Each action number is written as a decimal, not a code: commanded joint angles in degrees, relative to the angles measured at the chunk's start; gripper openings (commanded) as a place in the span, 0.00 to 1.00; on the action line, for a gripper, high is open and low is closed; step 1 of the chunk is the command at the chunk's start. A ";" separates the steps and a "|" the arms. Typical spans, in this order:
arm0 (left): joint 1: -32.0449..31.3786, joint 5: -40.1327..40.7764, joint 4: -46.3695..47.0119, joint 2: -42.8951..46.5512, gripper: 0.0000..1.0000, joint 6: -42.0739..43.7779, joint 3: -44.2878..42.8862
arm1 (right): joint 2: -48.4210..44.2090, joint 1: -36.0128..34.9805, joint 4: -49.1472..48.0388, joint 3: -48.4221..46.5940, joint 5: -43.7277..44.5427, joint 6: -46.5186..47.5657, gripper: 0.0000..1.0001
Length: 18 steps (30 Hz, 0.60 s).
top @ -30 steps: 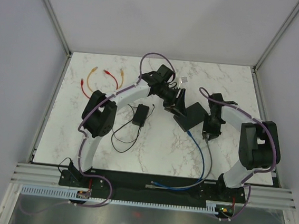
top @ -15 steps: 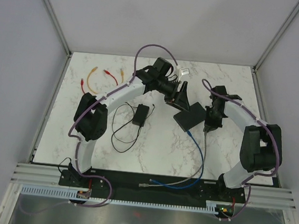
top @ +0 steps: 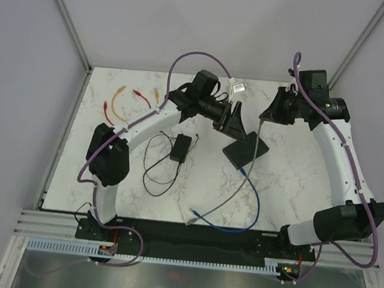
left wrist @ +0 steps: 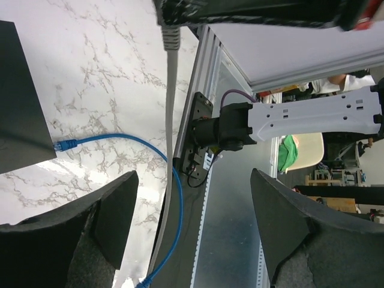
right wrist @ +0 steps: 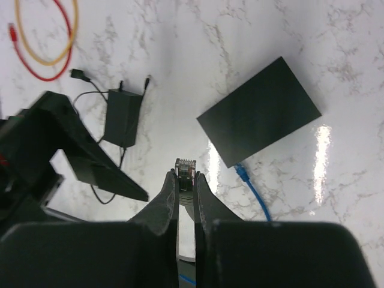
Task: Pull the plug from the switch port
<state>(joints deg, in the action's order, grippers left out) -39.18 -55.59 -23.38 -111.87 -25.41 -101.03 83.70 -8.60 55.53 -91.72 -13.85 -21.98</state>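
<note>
Switch (top: 246,149), flat and black, lies central on the counter (top: 296,195) with 1 blue cable (top: 260,203) plugged into its near edge. Left of it, the left pincer (left wrist: 192,177) hovers spread wide, gripping nothing. To the right, the raised right pincer (right wrist: 184,177) pinches the grey plug (right wrist: 185,166), clear of the port. Its trailing grey cable (left wrist: 171,90) could snag and drag the unheld switch.

Black switch (right wrist: 259,111), blue cable (left wrist: 126,138), grey cable (left wrist: 170,96), white grey-veined marble tabletop (top: 297,181), red and orange leads (right wrist: 39,61)
</note>
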 commanded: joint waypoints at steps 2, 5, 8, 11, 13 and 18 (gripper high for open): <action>-2.65 1.37 2.11 3.24 0.84 2.99 1.98 | -1.08 0.25 2.22 -5.56 -6.89 -4.65 0.00; -4.67 1.54 2.11 3.68 0.82 4.22 3.29 | -1.17 0.51 2.22 -7.58 -7.33 -5.53 0.00; -6.43 0.57 2.02 3.68 0.79 5.10 5.31 | -0.91 0.78 2.13 -8.64 -7.59 -6.32 0.00; -7.05 0.84 1.32 3.16 0.77 5.46 5.15 | -0.73 1.04 1.17 -8.82 -10.49 -7.99 0.00; -7.14 0.66 0.70 2.37 0.75 5.90 4.80 | -1.08 1.22 0.72 -8.91 -10.59 -9.39 0.00; -7.05 0.31 -0.70 0.78 0.43 5.90 4.44 | -1.43 1.83 -0.16 -9.53 -12.61 -11.33 0.00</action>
<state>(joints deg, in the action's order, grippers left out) -46.54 -54.48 -23.90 -111.28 -21.98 -95.46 83.59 -7.20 57.06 -98.56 -23.73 -30.30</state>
